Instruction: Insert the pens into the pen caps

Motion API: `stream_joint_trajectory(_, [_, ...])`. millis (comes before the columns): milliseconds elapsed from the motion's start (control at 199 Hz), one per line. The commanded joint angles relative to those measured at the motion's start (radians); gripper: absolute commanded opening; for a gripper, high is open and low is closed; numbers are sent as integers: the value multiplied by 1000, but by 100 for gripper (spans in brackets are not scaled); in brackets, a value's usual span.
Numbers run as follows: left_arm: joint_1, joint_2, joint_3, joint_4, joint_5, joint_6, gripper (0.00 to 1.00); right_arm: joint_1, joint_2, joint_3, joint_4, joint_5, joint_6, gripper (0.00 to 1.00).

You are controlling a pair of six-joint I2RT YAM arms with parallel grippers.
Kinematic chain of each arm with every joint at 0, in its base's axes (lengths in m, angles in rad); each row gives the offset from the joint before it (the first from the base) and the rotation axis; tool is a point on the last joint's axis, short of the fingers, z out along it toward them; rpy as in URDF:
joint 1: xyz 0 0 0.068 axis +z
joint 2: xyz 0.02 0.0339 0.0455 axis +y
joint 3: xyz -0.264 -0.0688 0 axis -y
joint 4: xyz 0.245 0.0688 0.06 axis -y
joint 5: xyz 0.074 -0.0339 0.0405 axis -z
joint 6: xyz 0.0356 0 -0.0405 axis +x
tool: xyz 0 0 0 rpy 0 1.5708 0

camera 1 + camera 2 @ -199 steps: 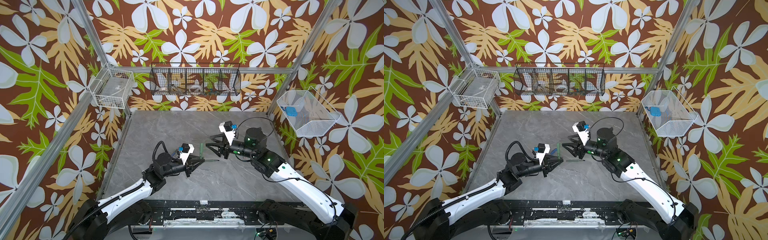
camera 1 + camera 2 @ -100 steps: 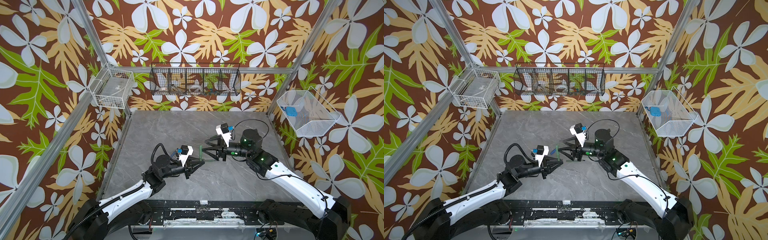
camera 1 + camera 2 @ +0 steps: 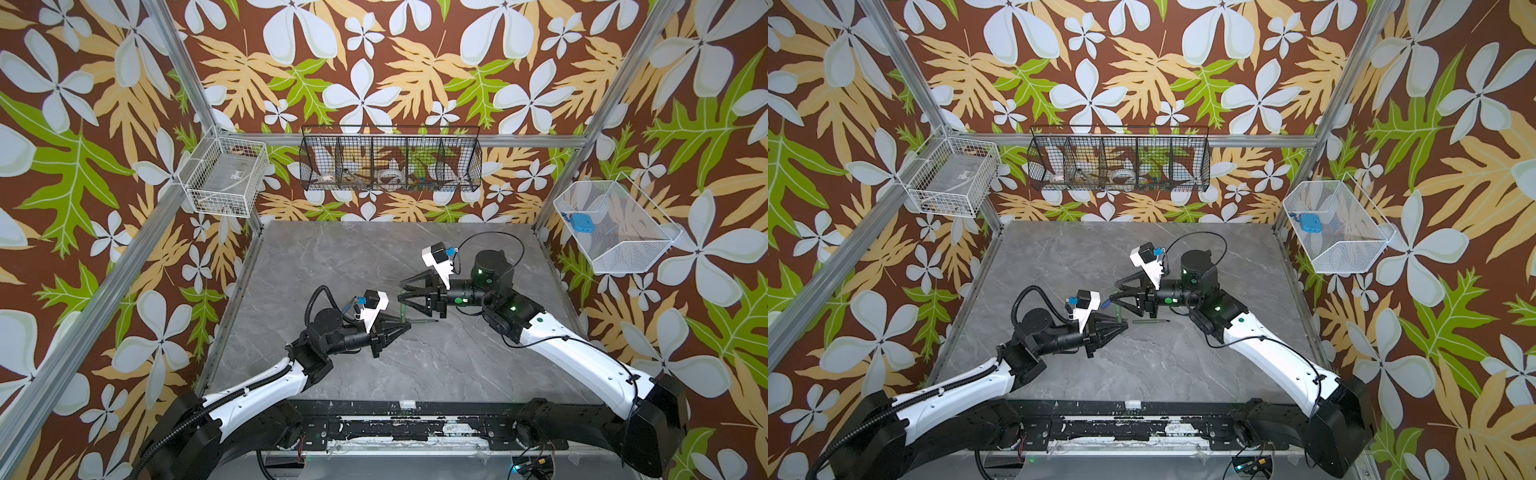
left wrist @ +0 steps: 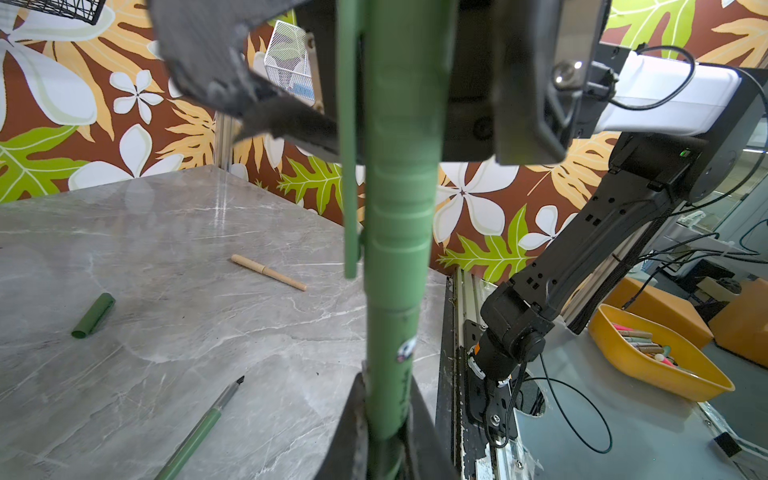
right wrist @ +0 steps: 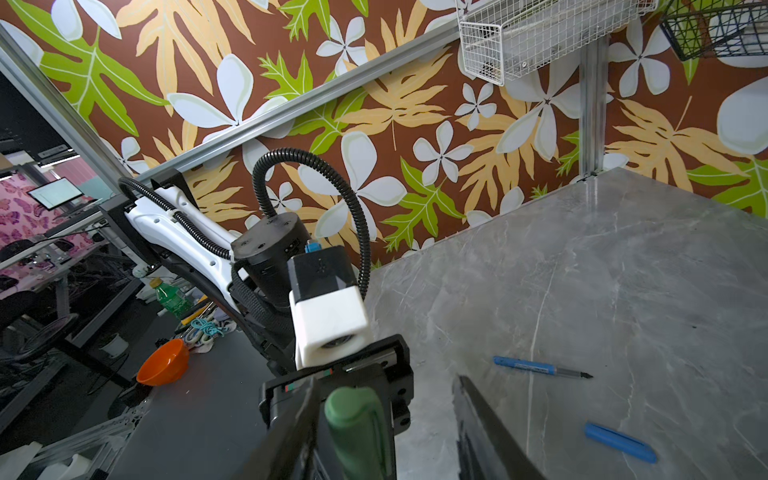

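Note:
My left gripper (image 4: 384, 415) is shut on a dark green pen (image 4: 392, 365), which stands upright out of its jaws (image 3: 402, 309). A green pen cap (image 4: 399, 187) with a clip sits over the pen's upper end. My right gripper (image 3: 400, 291) is open and straddles that cap (image 5: 359, 428). One finger is close beside the cap and the other stands well apart from it. A second green pen (image 4: 199, 428) lies on the table by my left gripper (image 3: 422, 321). A loose green cap (image 4: 93, 316), a tan pen (image 4: 268, 272), a blue pen (image 5: 540, 368) and a blue cap (image 5: 619, 442) also lie there.
A black wire basket (image 3: 390, 164) hangs on the back wall. White wire baskets hang at the left (image 3: 224, 180) and right (image 3: 611, 226). Metal frame posts stand at the table's corners. A yellow tray (image 4: 656, 353) sits beyond the table's edge.
My right gripper has moved left to the left gripper and now straddles the capped end of the held pen, with its jaws narrower than half a second ago. The left arm has barely moved.

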Motion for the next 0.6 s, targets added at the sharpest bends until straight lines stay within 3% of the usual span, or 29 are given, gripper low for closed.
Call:
stream_joint_trajectory(0, [0,6,6,40,1,1,0,3,1,-4,29,-28,8,39])
stream_joint_trajectory(306, [0,13,46,42,-38,-3,0,5,-5,-42,-1,-36,-11,9])
stream_joint_trajectory(467, [7,-19,72,79,-154,44,0,6,-23,-71,-30,-30,-21,2])
stream_joint_trajectory(598, [63,-17,68,241,-139,-16,0,5,-51,-84,-89,-13,-51,0])
